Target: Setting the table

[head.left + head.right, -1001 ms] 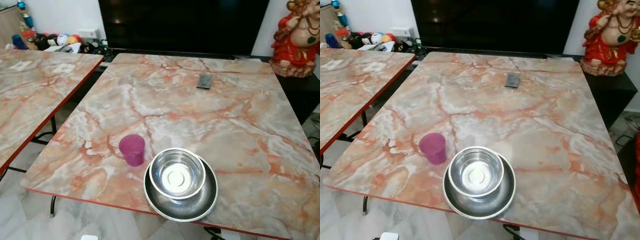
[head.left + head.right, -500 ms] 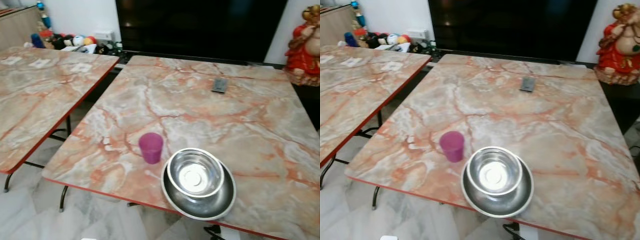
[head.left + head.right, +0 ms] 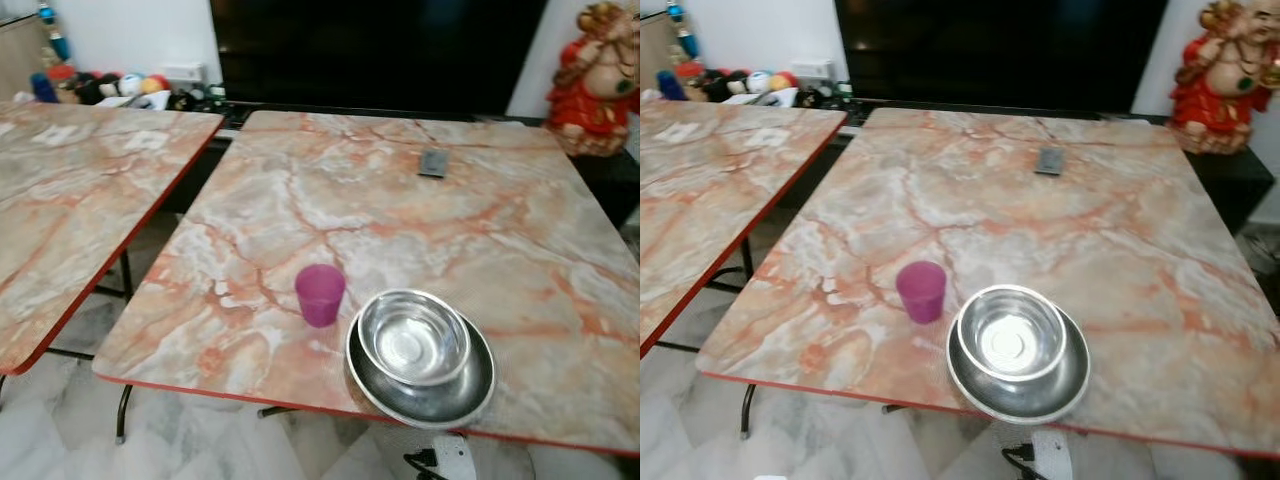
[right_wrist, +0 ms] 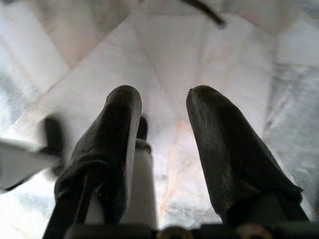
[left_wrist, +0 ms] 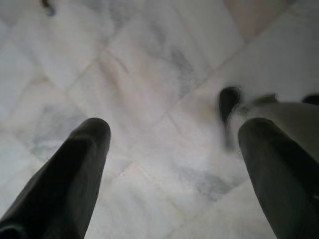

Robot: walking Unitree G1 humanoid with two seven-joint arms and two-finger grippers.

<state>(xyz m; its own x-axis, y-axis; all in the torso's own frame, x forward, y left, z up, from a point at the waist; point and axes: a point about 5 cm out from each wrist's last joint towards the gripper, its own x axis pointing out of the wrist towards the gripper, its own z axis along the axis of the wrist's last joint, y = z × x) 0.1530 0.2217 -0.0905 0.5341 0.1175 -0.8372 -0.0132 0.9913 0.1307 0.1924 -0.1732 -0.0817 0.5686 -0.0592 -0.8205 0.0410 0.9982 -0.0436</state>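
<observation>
A steel bowl (image 3: 413, 336) sits inside a wider steel plate (image 3: 425, 393) near the front edge of the marble table (image 3: 400, 210). A magenta plastic cup (image 3: 320, 294) stands upright just to the left of them. My left gripper (image 5: 172, 134) hangs open over the white floor tiles with nothing between its fingers. In the right wrist view my right gripper (image 4: 162, 107) also hangs open above the floor, empty.
A small dark remote (image 3: 433, 162) lies toward the table's far side. A second marble table (image 3: 70, 190) stands to the left across a narrow gap. A large dark screen (image 3: 380, 50) lines the back wall, a red statue (image 3: 590, 80) stands at the back right, and toys (image 3: 100, 85) are piled at the back left.
The camera has shifted, so the whole scene sits differently in the frame. The cup, bowl and plate keep their places on the table.
</observation>
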